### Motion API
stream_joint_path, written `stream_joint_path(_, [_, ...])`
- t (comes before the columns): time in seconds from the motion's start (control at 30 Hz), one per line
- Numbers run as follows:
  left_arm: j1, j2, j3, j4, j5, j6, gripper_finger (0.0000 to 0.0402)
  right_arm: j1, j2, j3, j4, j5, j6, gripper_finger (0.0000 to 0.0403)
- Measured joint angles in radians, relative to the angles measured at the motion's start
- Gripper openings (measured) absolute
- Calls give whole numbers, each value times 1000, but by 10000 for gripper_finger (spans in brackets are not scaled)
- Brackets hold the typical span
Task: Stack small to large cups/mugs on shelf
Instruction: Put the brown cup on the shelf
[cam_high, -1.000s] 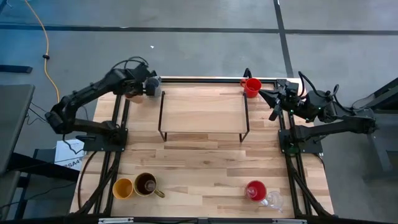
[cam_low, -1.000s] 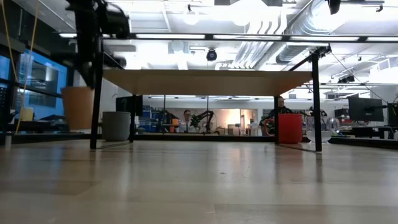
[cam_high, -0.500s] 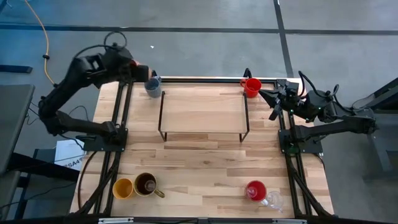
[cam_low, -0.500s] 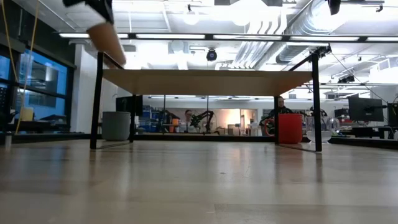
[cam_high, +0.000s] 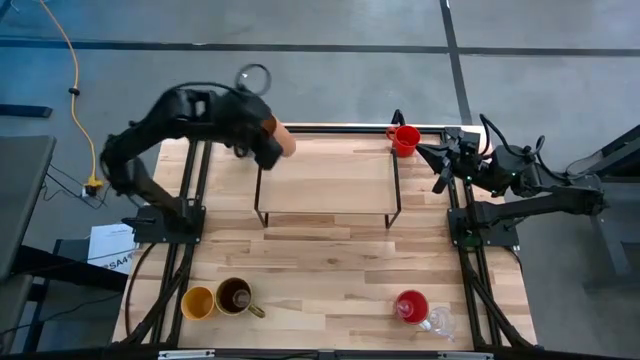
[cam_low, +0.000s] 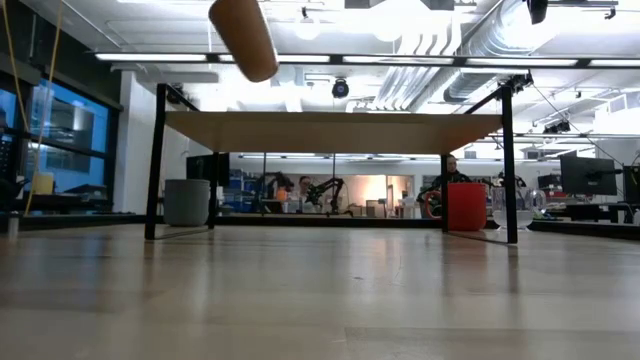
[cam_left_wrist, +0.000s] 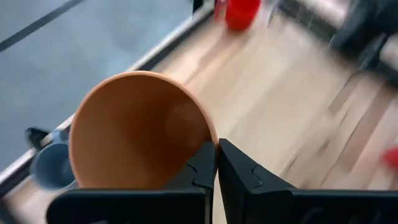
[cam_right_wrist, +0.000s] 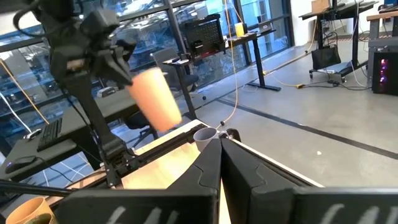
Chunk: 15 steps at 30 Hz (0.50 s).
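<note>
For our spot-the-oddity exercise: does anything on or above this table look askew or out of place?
Only the peach cup: the left tool holds it tilted in the air above the shelf's corner. The other cups stand upright on the table.

— How many cups, by kind?
— Two red cups (cam_high: 405, 140) (cam_high: 410, 306), one peach tumbler (cam_high: 283, 140), one orange-yellow cup (cam_high: 197, 302), one dark-brown mug (cam_high: 235, 296), one grey-blue mug (cam_low: 187, 202), one clear glass (cam_high: 440, 322) for certain.
— Shelves?
— One shelf (cam_high: 325, 180).

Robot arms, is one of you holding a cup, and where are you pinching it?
Yes. The left gripper holds the peach tumbler in the air, its fingers pinching the rim. The right gripper holds nothing.
</note>
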Motion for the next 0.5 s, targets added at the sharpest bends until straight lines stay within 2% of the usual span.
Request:
stream_joint_path(0.07, [-18,60,55,-74,-3,21,0,0,0,0,0,0,15,0])
stream_joint_path(0.23, [-40,121,74,-62,-45,93,0,0,0,0,0,0,24,0])
stream_joint_path(0.43, [-24,162,5,-63,-68,105,0,0,0,0,-6,0,47,0])
stream_joint_path(0.5, [-19,163,-19,-68,-31,105,0,0,0,0,-7,0,50,0])
